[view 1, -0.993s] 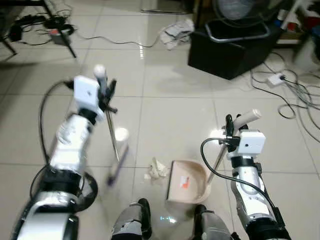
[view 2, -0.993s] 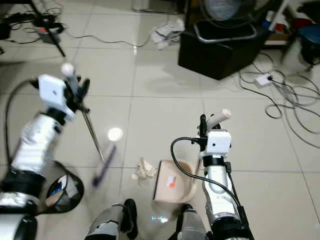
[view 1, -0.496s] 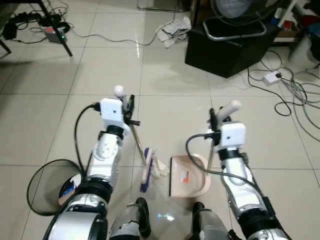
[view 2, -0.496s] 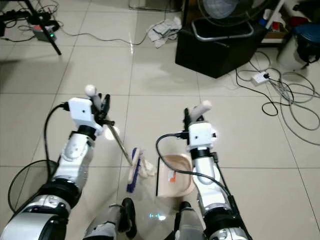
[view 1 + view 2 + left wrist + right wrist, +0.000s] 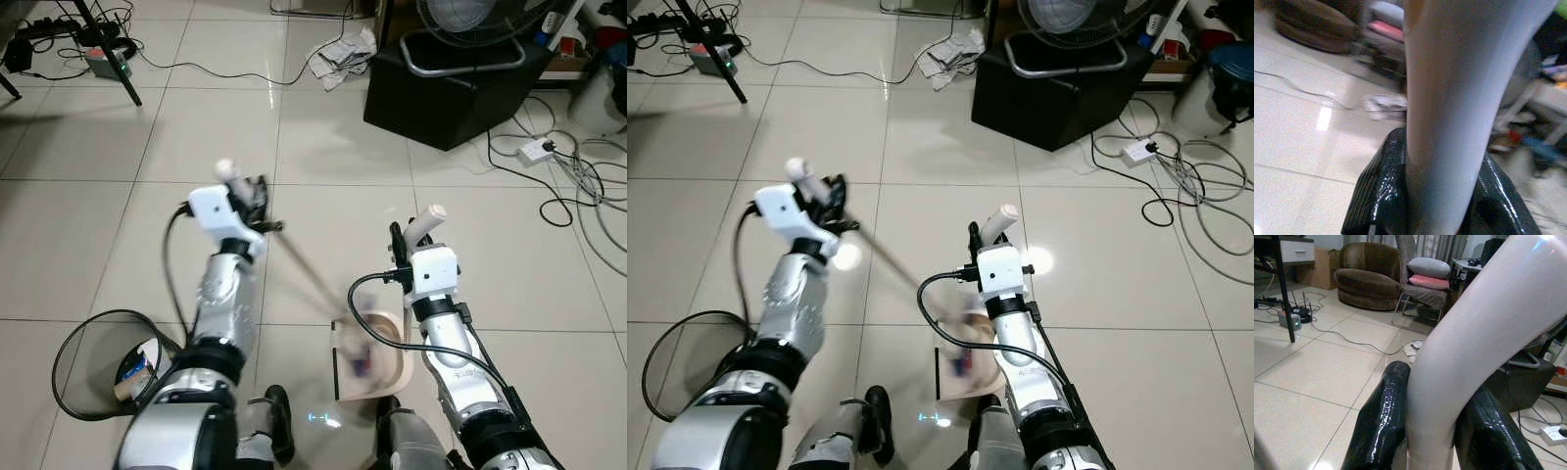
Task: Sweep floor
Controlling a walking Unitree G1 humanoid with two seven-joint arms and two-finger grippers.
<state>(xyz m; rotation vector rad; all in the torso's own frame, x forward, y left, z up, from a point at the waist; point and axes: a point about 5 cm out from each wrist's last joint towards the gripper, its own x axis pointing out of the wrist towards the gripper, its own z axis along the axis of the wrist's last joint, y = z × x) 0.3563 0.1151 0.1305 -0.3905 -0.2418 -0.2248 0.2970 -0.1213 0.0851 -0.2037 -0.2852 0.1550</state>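
My left gripper (image 5: 251,199) is shut on the white grip (image 5: 1449,107) of a small broom. Its thin stick (image 5: 304,269) slants down to the right, and the blurred purple brush head (image 5: 361,360) lies over the beige dustpan (image 5: 384,360) on the tiles in front of my feet. My right gripper (image 5: 403,247) is shut on the dustpan's upright white handle (image 5: 1474,333), with a black finger (image 5: 1382,421) on each side. The crumpled paper scrap is lost in the blur at the pan's mouth.
A wire waste basket (image 5: 71,345) stands on the floor at my left. A black box with a fan (image 5: 451,88) is ahead on the right, with cables (image 5: 568,186) and a power strip beside it. A crumpled cloth (image 5: 343,54) lies ahead.
The broom head has swept right, from beside the paper scrap into the dustpan's mouth. The left gripper has tipped the stick over to the right. The dustpan has stayed in place.
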